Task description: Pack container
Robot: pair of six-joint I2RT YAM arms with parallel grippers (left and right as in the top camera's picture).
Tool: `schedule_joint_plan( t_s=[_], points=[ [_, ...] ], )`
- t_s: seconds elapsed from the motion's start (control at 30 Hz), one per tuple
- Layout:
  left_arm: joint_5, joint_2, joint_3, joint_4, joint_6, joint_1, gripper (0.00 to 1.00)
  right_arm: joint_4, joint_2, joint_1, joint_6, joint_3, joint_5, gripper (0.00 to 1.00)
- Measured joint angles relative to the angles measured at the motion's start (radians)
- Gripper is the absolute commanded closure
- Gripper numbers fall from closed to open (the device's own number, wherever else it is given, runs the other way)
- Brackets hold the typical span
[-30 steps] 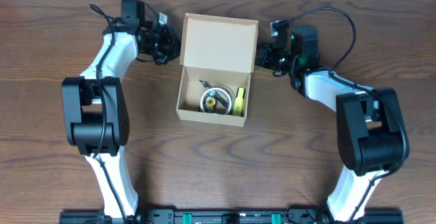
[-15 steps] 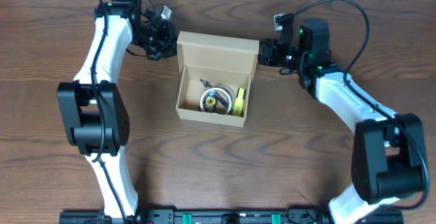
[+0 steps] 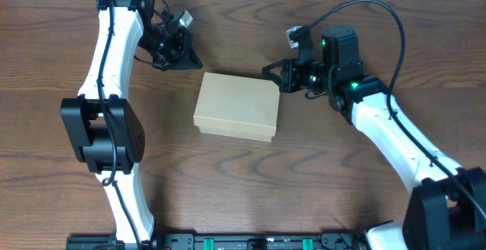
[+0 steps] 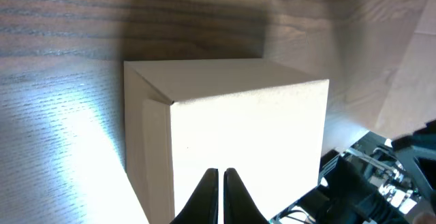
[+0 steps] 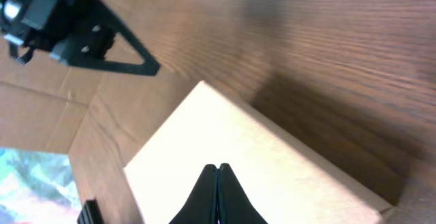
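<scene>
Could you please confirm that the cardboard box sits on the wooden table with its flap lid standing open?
Not quite: the container does sit on the wooden table, but its flap lid is folded down shut, as the overhead view shows.

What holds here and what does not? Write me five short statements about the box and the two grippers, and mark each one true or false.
1. The container has its lid down. True.
2. The right gripper clamps the container's edge. False: its fingers are pressed together and hold nothing.
3. The left gripper is wide open. False: its fingers are all but touching, with nothing between them.
4. The container sits flat on the table. True.
5. The two grippers are near opposite far corners of the container. True.
</scene>
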Motion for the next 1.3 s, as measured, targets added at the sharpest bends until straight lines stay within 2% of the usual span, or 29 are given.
schedule_joint_plan(
  t_s=[0.23,0.43,0.67,0.9,1.3],
  points=[
    [-0.017,0.000,0.000,-0.008,0.039,0.000,0.94,-0.100,-0.015,0.129,-0.030,0.001,0.061,0.99],
    [-0.130,-0.038,0.000,0.008,0.043,0.000,0.94,-0.203,-0.015,0.250,-0.045,0.001,0.193,0.99],
    [-0.238,-0.231,0.002,0.042,0.034,0.000,0.94,-0.322,-0.014,0.298,-0.081,0.001,0.328,0.99],
    [-0.254,-0.236,0.002,0.037,0.022,0.000,0.94,-0.353,0.043,0.311,-0.107,0.010,0.358,0.99],
    [-0.280,-0.236,0.002,0.035,0.001,0.007,0.94,-0.331,0.042,0.323,-0.166,0.021,0.365,0.99]
  ],
)
